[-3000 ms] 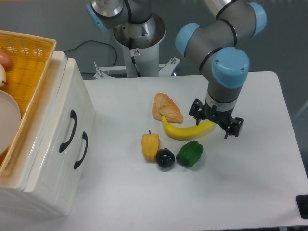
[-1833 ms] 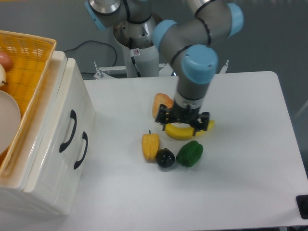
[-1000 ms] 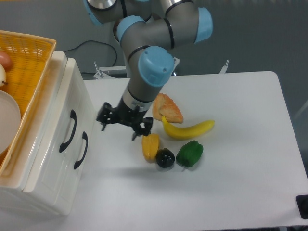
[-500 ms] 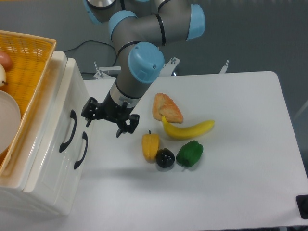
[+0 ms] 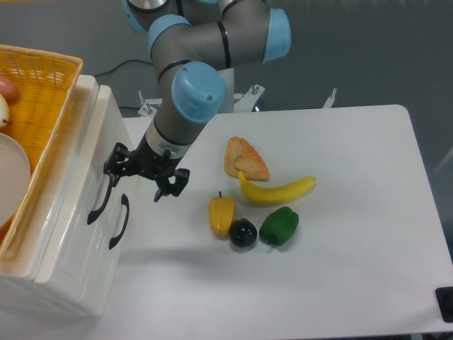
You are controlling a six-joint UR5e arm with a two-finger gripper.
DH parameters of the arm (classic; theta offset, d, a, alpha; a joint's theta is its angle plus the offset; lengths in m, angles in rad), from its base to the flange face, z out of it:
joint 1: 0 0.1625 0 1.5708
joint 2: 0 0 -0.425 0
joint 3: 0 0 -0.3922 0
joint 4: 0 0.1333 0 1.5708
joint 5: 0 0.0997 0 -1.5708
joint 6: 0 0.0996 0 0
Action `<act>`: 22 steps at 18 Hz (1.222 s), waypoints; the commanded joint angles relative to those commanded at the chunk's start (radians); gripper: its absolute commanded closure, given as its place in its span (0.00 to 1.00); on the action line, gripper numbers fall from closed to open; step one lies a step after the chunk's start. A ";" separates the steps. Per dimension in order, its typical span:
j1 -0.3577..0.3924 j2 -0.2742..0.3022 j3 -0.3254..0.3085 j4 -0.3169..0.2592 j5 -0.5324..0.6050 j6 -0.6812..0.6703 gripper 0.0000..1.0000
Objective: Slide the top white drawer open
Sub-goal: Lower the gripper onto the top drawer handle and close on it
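The gripper [image 5: 144, 174] hangs with its jaws spread wide and empty, one fingertip just beside the top white drawer [image 5: 85, 180]'s black handle [image 5: 100, 193].

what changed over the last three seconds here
The gripper swept from above the banana leftward across the table to the top white drawer, its fingers open by the upper handle. It has grasped nothing. The drawer remains closed; the food, lower drawer and basket stayed put.
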 joint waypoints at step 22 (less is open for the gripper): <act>-0.029 -0.025 0.000 0.005 0.003 -0.021 0.23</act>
